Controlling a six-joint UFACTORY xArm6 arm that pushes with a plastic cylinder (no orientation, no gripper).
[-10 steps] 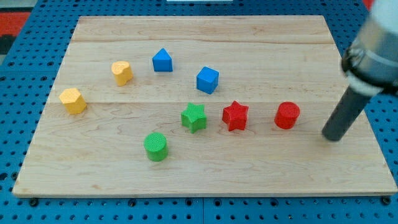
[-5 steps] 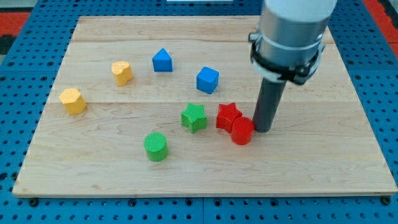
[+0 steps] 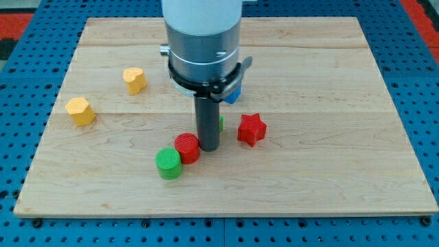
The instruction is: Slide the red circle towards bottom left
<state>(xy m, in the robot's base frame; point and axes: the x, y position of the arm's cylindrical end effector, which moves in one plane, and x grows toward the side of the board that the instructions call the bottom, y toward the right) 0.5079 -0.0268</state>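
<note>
My tip (image 3: 208,147) is down on the board, rod upright.

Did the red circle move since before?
Yes. The red circle slid toward the view's left and a bit down. It was right of the red star; now it's left of it, touching the green circle, my tip beside it.

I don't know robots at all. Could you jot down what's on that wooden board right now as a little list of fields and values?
surface: wooden board on blue pegboard
my tip: at the red circle's right side, apparently touching
red circle: near the board's middle, touching the green circle
green circle: just lower left of the red circle
red star: right of my tip, apart
green star: mostly hidden behind the rod
blue block: partly hidden, shape unclear
yellow blocks: two at left
</note>
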